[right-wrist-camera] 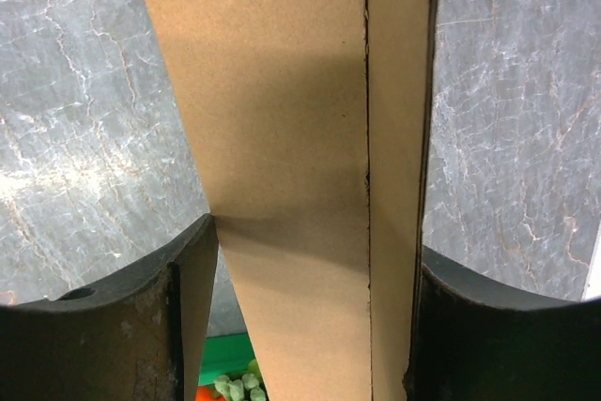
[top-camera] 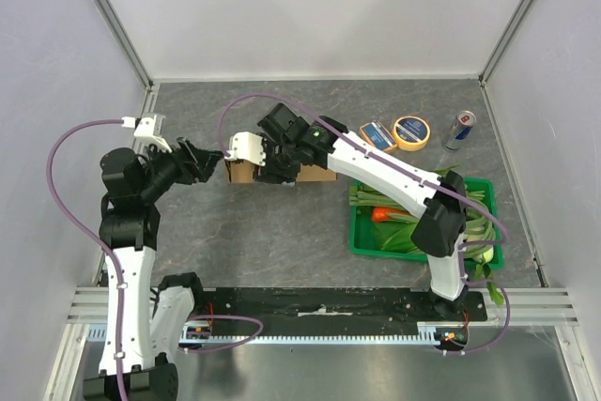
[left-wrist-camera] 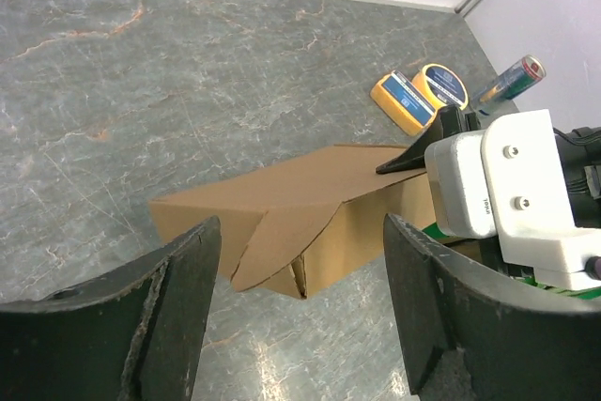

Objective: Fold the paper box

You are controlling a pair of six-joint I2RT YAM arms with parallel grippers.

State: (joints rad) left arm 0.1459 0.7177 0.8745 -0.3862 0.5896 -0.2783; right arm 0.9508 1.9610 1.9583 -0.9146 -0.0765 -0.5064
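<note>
While your right gripper (right-wrist-camera: pixel 313 241) pinches the box (left-wrist-camera: pixel 310 185) across its width at mid-table, your left gripper (left-wrist-camera: pixel 300 232) hangs spread just off its left end, not touching. Come in square on the end flap (left-wrist-camera: pixel 282 246); don't shove the box.

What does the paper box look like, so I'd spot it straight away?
Start at the grey table, then find the green crate of vegetables on its right side. Just left of the crate lies the paper box: low, oblong, and the only plain brown cardboard thing, with no print.
</note>
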